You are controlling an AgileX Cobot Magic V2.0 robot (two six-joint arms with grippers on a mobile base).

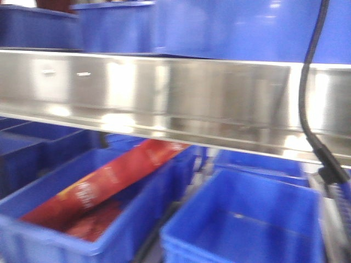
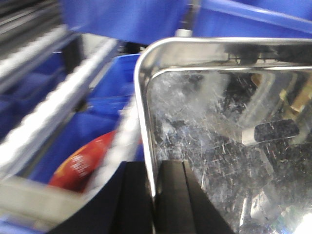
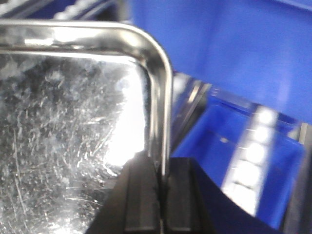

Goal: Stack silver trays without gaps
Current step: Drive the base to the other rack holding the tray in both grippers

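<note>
A silver tray with a scratched, reflective floor and a rolled rim fills the left wrist view. My left gripper is shut on its left rim, one black finger outside and the other inside. The right wrist view shows the same kind of silver tray. There my right gripper is shut on the right rim just below the rounded corner. Both views show the tray held above blue bins. Neither gripper shows in the front view, and I cannot make out a tray there.
A long flat steel rail crosses the front view, with a black cable hanging before it. Blue bins stand below and above it. The left bin holds a red packet, which I also see as the red packet. A roller track runs at left.
</note>
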